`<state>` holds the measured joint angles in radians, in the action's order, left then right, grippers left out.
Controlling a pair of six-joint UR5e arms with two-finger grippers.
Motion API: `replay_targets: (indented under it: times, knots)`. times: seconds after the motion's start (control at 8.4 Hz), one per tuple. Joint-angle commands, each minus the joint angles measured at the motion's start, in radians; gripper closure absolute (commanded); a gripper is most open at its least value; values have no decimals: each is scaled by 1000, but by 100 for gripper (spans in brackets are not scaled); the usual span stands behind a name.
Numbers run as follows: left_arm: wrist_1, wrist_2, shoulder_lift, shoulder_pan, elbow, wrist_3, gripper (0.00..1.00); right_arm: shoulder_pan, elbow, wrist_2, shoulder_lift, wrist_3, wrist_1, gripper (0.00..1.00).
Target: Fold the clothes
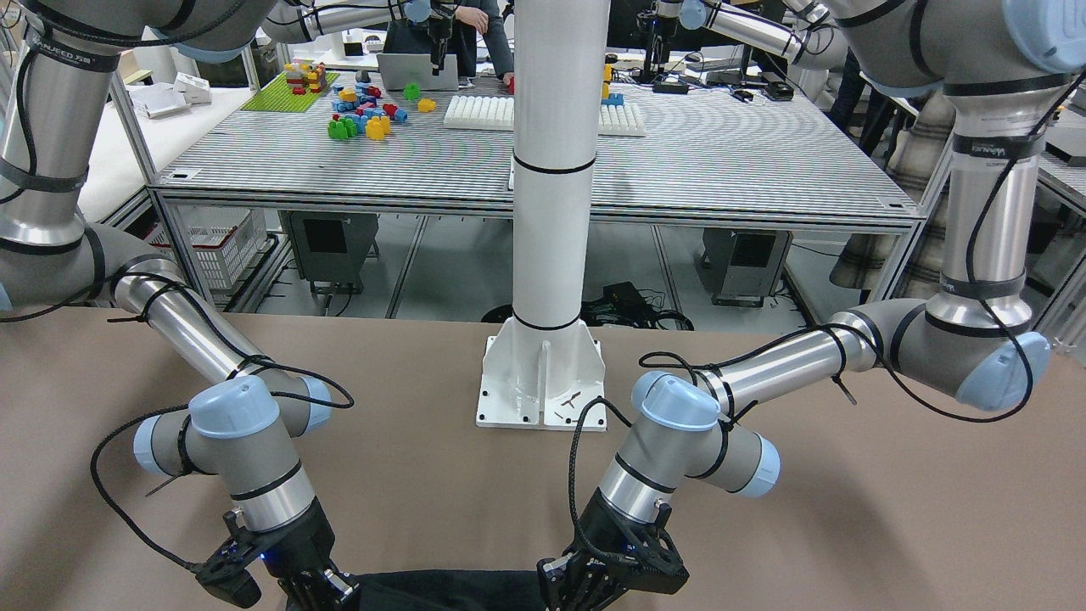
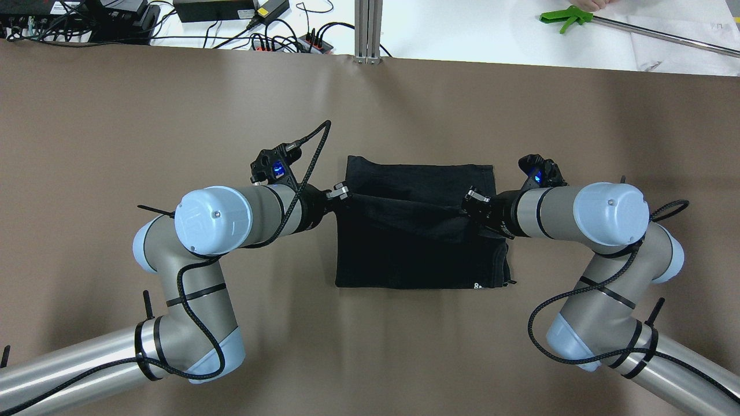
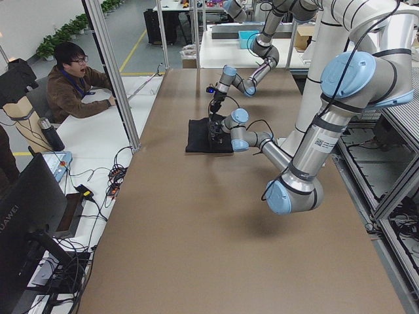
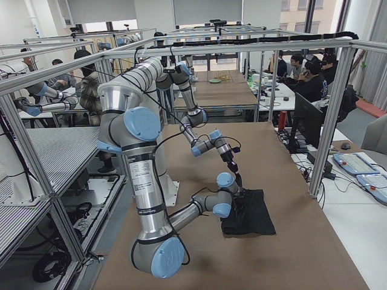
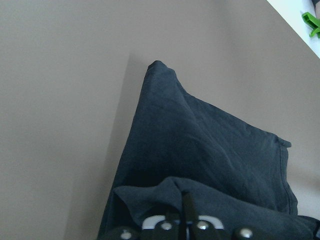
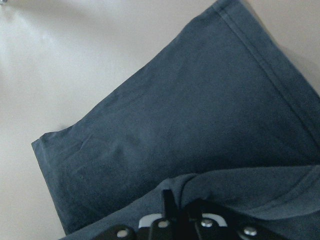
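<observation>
Black garment point(image 2: 404, 254) lies on the brown table point(image 2: 173, 104), out from the white pedestal point(image 1: 541, 382) that carries the robot's column. It is well clear of the pedestal's base plate, with bare tabletop between them. It is mostly to the robot's right of the pedestal's line and spread as a rough rectangle. A tiny white mark point(image 2: 478, 285) sits on the edge nearest the pedestal, toward the robot's right.

The left gripper point(image 2: 341, 193) is on the pedestal's left side, at the garment's left edge about midway along that edge. Its fingers are closed narrowly on a pinch of the black cloth. The left wrist view shows fabric bunched up over the fingertips, with the flat part of the garment running away beyond.

The right gripper point(image 2: 469, 201) is on the pedestal's right side. It sits just inside the garment's right edge, above the cloth rather than beside it. It too is clamped on a gathered fold, which the right wrist view shows humped over the fingertips.

Between the two grippers a raised ridge of cloth runs across the garment, parallel to the pedestal-side edge. The far strip beyond it lies flat. The nearer part, toward the pedestal, also lies on the table, slightly rumpled at its right corner.

From the front-facing view only the garment's edge shows, at the bottom border between the two wrists.
</observation>
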<state>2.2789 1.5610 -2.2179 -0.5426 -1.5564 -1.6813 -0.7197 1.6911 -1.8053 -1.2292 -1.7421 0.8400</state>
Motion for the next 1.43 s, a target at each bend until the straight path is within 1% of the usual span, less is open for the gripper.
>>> replay_targets:
  times: [0.0,0.12,0.24,0.48,0.6,0.71,0.83,0.95,1.07,1.19,1.31]
  knots:
    - [37,-1,-26,1,47,-2,50,0,-8,14,28,-7,2,65]
    - [37,-2,-32,1,47,-2,1,0,-8,14,28,-2,2,7]
    - [37,-4,-35,-2,45,-2,0,-3,-7,8,28,-5,1,6]
    - [25,11,-40,-63,42,5,0,-20,21,-52,40,-7,7,6]
    - [24,34,-37,-92,45,21,0,-17,31,-52,57,-16,14,6]
    - [22,86,-29,-123,45,46,0,-3,30,-52,62,-4,39,6]
    - [24,124,-17,-152,45,54,0,25,24,-46,89,3,83,6]
    - [24,149,-11,-172,45,69,0,42,16,-42,126,56,167,6]
    - [-11,175,-11,-200,42,115,0,42,19,-40,154,153,274,6]
    - [-86,197,-6,-239,35,186,0,39,22,-40,155,270,342,6]
    - [-135,198,24,-276,13,281,0,10,22,-40,155,382,408,6]
